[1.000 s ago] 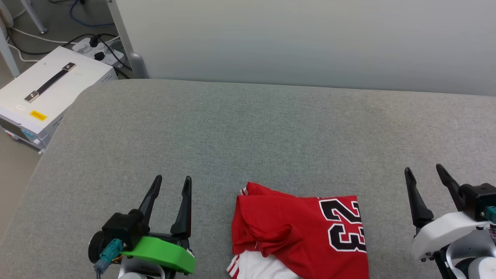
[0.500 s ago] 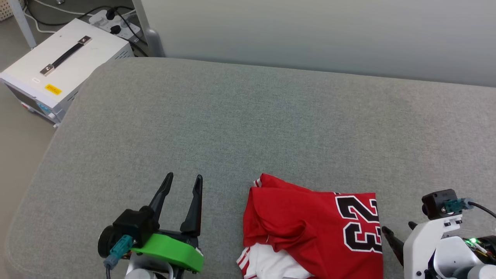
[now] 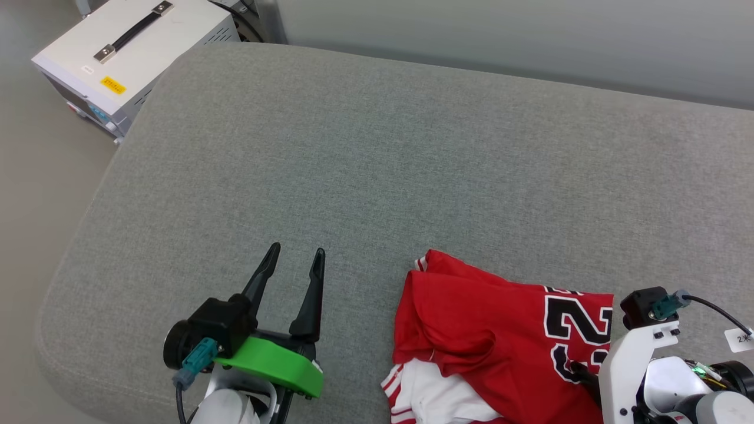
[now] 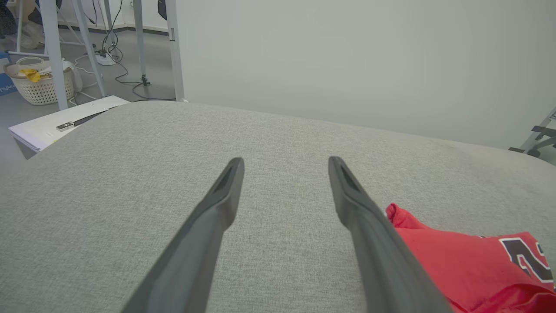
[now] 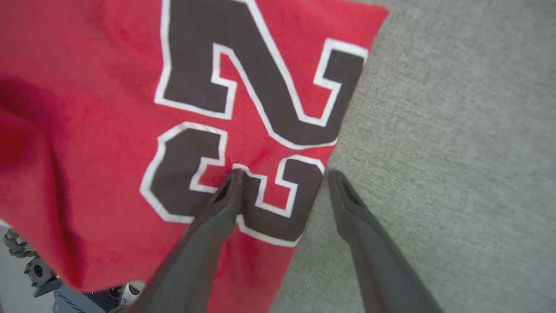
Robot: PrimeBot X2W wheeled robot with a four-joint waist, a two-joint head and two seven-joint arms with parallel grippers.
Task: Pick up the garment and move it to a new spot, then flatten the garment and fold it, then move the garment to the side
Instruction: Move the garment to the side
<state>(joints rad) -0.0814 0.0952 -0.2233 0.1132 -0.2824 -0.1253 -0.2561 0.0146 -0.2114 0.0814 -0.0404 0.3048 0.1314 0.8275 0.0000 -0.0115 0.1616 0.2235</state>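
My right gripper (image 5: 285, 173) points down at the shirt (image 3: 489, 318), fingers spread wide and holding nothing. One fingertip is over the dark number, the other over the grey cushion (image 3: 353, 147) just past the shirt's edge. My left gripper (image 3: 296, 250) hovers over bare cushion, fingers apart and empty, with the crumpled shirt just to its right.

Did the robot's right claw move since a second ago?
Yes. The right gripper stood apart, right of the garment; now it points down, open, straddling the garment's right edge at the number.
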